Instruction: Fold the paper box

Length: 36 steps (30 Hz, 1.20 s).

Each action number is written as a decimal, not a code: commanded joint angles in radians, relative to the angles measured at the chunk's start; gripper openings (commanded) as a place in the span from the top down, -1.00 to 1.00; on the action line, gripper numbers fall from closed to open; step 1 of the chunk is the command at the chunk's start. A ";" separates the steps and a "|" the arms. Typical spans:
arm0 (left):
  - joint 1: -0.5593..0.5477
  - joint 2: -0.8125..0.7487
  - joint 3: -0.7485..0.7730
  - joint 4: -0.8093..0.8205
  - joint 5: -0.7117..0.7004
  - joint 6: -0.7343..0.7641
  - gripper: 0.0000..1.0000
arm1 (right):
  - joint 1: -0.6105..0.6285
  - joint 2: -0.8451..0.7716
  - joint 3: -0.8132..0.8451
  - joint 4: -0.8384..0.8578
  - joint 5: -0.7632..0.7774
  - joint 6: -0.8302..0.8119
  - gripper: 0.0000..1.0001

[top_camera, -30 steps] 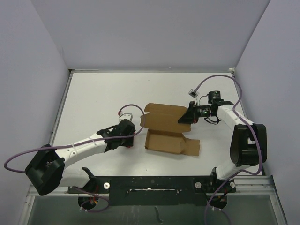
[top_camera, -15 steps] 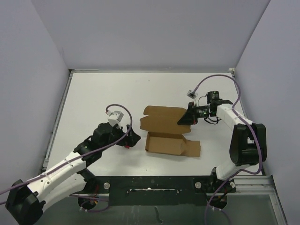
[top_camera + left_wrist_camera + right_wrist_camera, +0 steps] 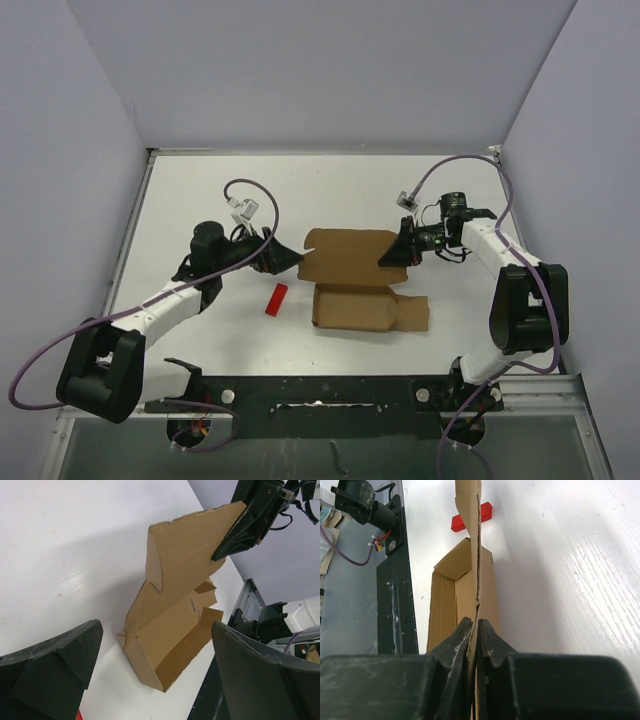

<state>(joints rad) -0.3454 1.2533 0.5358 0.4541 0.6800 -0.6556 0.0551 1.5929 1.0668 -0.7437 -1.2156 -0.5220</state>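
Top external view puts the box (image 3: 352, 308) mid-table, its lid (image 3: 345, 258) pinched by the right gripper (image 3: 388, 258); the open left gripper (image 3: 289, 258) should square up on the lid's left edge before closing.

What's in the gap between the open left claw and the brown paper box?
Only bare white table separates the left gripper from the paper box, shown in the left wrist view.

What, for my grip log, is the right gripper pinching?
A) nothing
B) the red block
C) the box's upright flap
C: the right gripper is shut on the upright flap of the paper box, seen edge-on in the right wrist view; the red block lies apart.
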 commanded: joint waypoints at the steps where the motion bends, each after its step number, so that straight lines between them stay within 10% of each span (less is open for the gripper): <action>1: -0.009 0.015 0.098 0.060 0.043 0.119 -0.82 | 0.023 -0.038 0.045 -0.027 -0.026 -0.054 1.00; 13: -0.133 0.139 0.469 -0.470 -0.116 0.410 -0.56 | 0.035 -0.046 0.047 -0.035 -0.010 -0.068 1.00; 24: -0.139 0.364 0.790 -0.842 0.089 0.731 -0.44 | 0.048 -0.064 0.045 -0.053 -0.010 -0.101 1.00; 36: -0.185 0.556 0.976 -1.106 0.247 0.878 0.25 | 0.058 -0.072 0.044 -0.058 -0.007 -0.113 1.00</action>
<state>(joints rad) -0.5156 1.7935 1.4551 -0.5705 0.8513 0.1509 0.1059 1.5593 1.0737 -0.7986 -1.2037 -0.6140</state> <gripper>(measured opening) 0.385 0.038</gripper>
